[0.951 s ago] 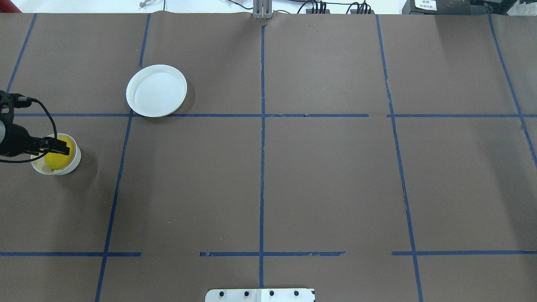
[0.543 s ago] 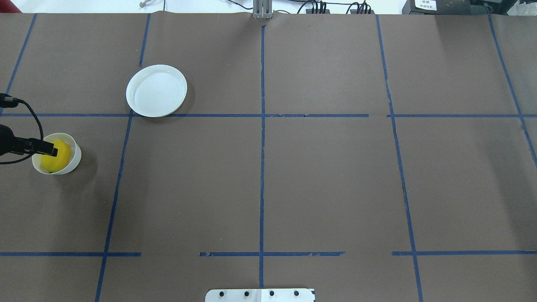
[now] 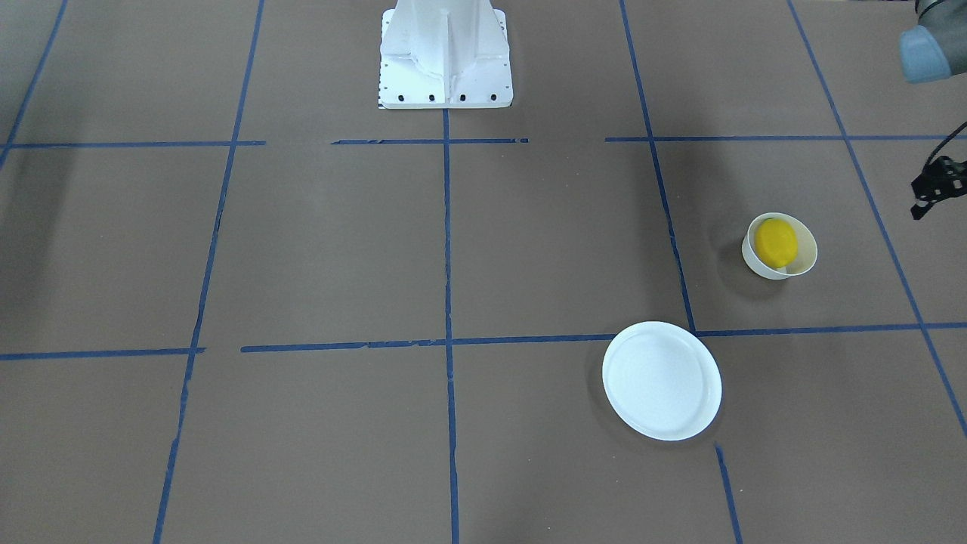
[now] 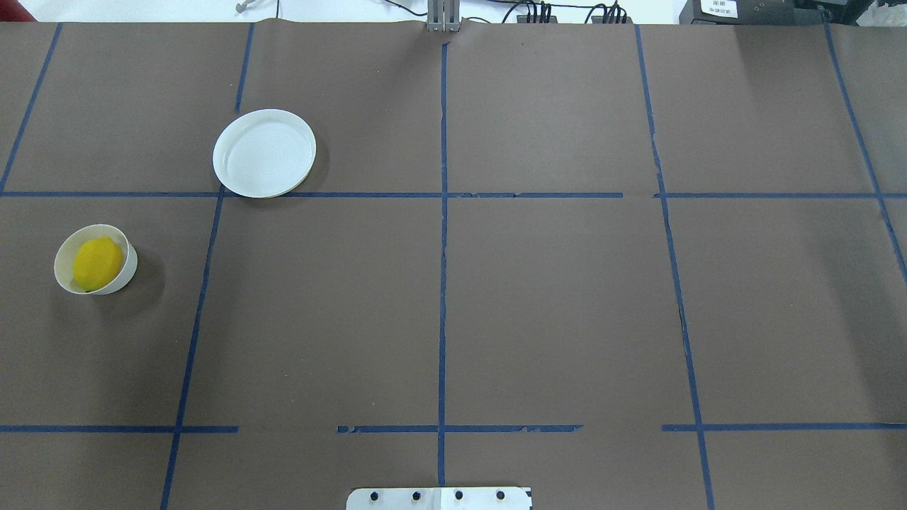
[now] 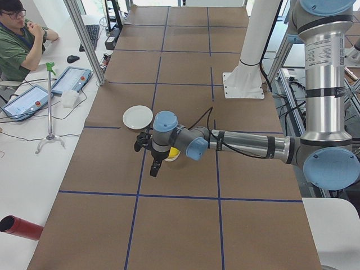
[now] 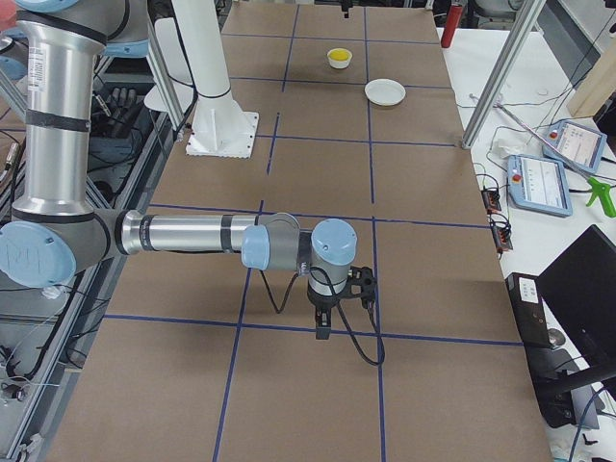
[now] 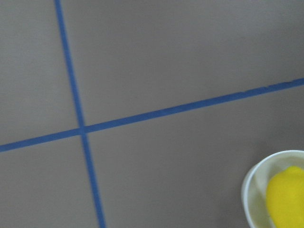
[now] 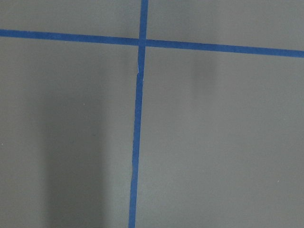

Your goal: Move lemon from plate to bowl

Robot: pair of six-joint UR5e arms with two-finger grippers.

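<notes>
The yellow lemon (image 4: pixel 97 262) lies inside the small off-white bowl (image 4: pixel 129 263) at the table's left side. It also shows in the front view (image 3: pixel 776 240) and at the left wrist view's lower right corner (image 7: pixel 287 197). The flat white plate (image 4: pixel 264 152) stands bare farther back. My left gripper (image 3: pixel 925 198) hangs beside the bowl, apart from it, cut off by the front view's edge. I cannot tell if it is open or shut. My right gripper (image 6: pixel 322 329) points down over bare table far from the dishes. I cannot tell its state.
Brown paper with blue tape lines (image 4: pixel 443 283) covers the table. The robot's white base (image 3: pixel 446 53) stands at the near middle edge. The left arm (image 5: pixel 247 143) stretches low over the table toward the bowl. An operator (image 5: pixel 19 42) sits beyond the far edge.
My left gripper has drawn back leftward from over the bowl and has left the overhead view. The lemon stays in the bowl, now uncovered.
</notes>
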